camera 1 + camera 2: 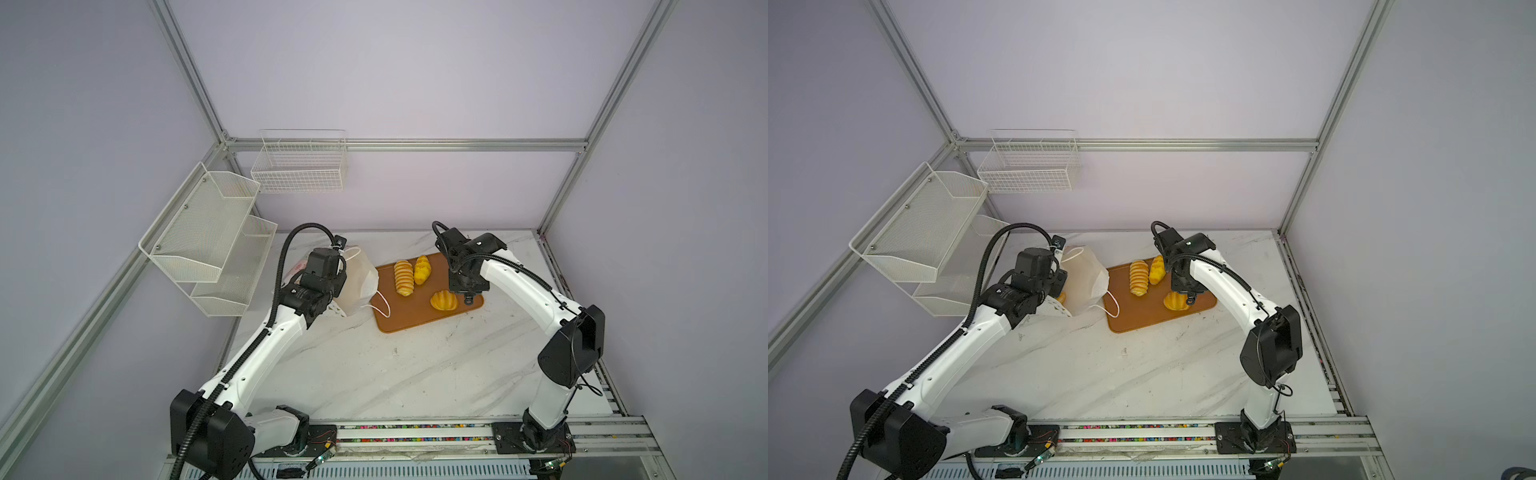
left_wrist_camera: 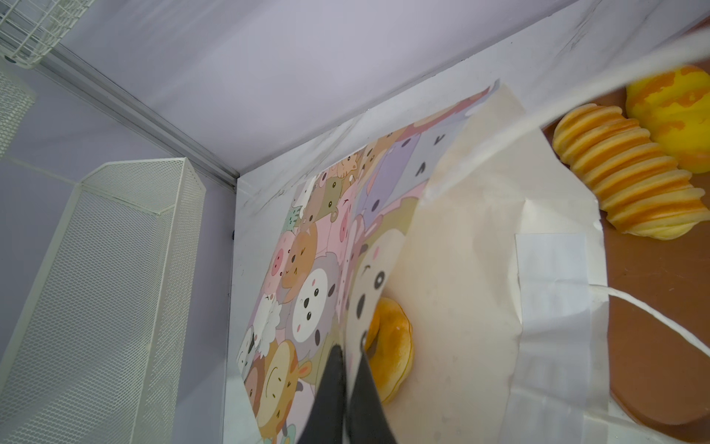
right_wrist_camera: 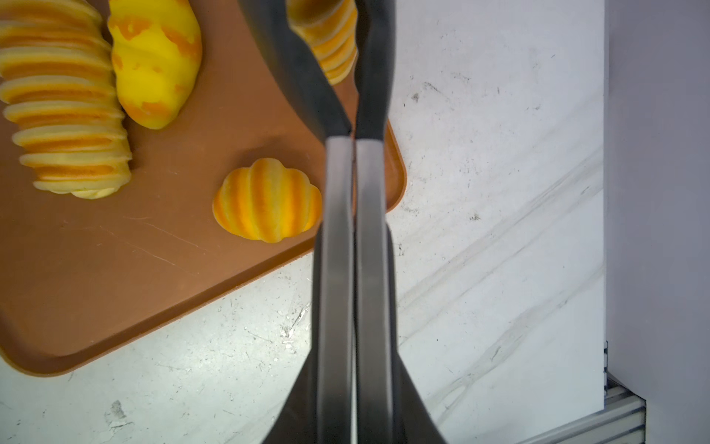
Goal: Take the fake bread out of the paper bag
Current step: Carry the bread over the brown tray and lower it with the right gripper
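Pinching the flimsy rim of the paper bag [image 2: 461,269] in my closed left gripper [image 2: 347,357], my right gripper [image 3: 353,384] clamped on tongs [image 3: 338,215] that squeeze a ridged roll [image 3: 334,50] near the tray [image 3: 115,269], I judge the ring doughnut [image 2: 388,346] inside the bag light, squashy, best nipped across its ring

White-shelled left arm [image 1: 266,353], lower left in both top views, has black joint housings [image 1: 212,432] and a black corrugated cable conduit [image 1: 281,266]; white-shelled right arm [image 1: 519,282], at the right, thin black cables [image 1: 574,345]. Right gripper [image 3: 326,15]: dark grey fingers [image 3: 303,77], silvery bars [image 3: 338,230].
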